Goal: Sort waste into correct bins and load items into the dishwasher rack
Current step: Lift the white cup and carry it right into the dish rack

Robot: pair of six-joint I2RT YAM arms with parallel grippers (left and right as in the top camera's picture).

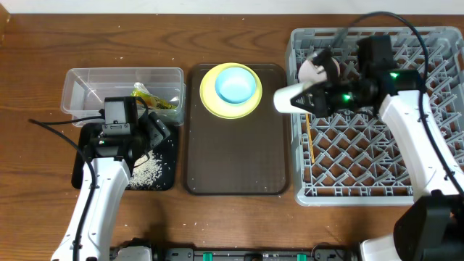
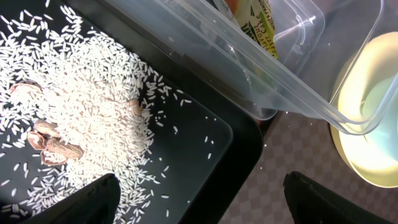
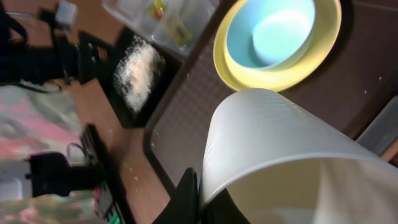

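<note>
White cup (image 3: 280,143) cropped at bottom edge, snack wrapper (image 2: 256,28) at top edge

The left arm reaches forward from the near edge, its hand (image 1: 148,134) angled down, fingers (image 2: 87,199) spread wide and holding nothing. The right arm bends leftward, its hand (image 1: 310,98) clamped on a white cup (image 1: 288,98).

Brown tray (image 1: 235,156) front open, white cup obstructs

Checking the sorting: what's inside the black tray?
The shallow glossy black rectangular tray holds loose pale rice grains and brownish scraps; the left arm covers part overhead.
</note>
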